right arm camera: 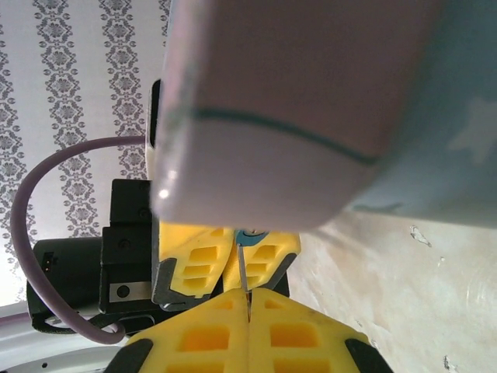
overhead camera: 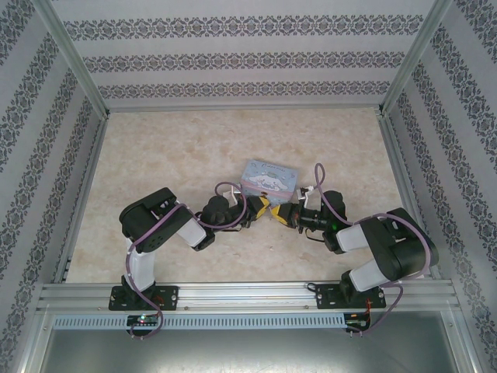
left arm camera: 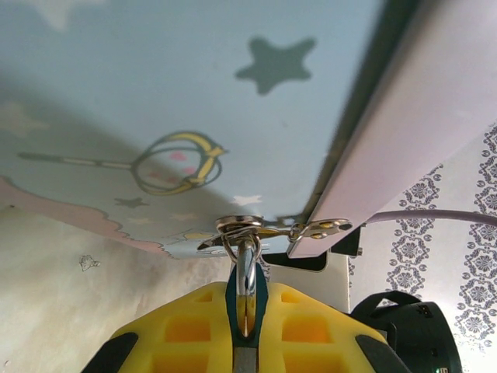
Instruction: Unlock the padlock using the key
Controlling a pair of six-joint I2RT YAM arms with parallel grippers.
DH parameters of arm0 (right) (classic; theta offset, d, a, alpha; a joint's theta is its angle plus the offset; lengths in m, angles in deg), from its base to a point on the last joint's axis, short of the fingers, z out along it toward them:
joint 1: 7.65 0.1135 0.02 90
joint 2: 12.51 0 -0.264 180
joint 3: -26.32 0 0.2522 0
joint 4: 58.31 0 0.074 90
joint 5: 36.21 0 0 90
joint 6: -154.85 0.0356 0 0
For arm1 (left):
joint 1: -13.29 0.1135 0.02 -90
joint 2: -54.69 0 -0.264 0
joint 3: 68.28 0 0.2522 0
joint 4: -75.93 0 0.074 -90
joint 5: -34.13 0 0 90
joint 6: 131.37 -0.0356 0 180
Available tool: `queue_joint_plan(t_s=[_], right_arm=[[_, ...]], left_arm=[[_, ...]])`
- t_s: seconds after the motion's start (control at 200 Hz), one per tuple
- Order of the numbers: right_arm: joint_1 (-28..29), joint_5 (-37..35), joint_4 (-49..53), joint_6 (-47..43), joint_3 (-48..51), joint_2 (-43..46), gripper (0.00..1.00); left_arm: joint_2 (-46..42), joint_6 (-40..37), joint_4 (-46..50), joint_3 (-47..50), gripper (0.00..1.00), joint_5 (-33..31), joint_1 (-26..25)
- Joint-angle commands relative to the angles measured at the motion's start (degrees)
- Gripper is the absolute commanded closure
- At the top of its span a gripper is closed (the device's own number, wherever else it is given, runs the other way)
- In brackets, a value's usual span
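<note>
My left gripper is shut on the teal padlock. Its metal shackle passes through the hasp ring of the pale blue tin. In the right wrist view, my right gripper is shut on the key, a thin sliver. The key's tip reaches the bottom of the padlock, between the left gripper's yellow fingers. In the top view, both grippers meet nose to nose just in front of the tin, left gripper facing right gripper.
The tin's latch plate hangs beside the hasp. The marbled tabletop lies open around the tin. Patterned walls and metal frame rails enclose the workspace. A purple cable loops by the left arm.
</note>
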Motion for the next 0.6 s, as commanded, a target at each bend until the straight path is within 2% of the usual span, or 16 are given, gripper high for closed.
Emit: queue_joint_plan(t_s=[0.0,0.595], right_arm=[[-0.4,0.7,-2.2,-0.7,-0.5,-0.9,1.00],[-0.4,-0.1,-2.7,-0.2,-1.7,-2.9,1.00]], left_arm=[[-1.2,-1.6,-4.9,-0.8,1.00,1.0,0.7],[-0.9,-1.5,-4.9,-0.8,1.00,1.1,0.7]])
